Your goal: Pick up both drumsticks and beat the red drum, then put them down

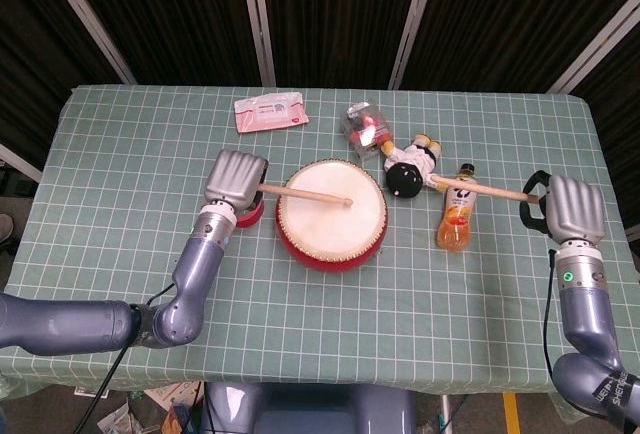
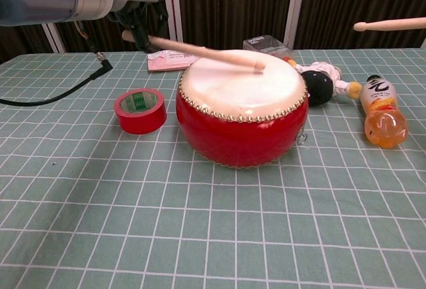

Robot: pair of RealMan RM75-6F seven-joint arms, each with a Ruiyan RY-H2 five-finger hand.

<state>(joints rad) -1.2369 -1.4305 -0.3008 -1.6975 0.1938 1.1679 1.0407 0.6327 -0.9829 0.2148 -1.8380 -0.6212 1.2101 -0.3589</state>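
**On the drumhead: left stick down, right stick raised**

At table centre sits the round red drum (image 1: 331, 212). My left hand (image 1: 236, 177), fingers wrapped on its pale wooden drumstick (image 1: 305, 194), taps the skin; I should rebound lightly. At three o'clock, my right hand (image 1: 574, 208) grips the second wooden drumstick (image 1: 487, 191), ready.
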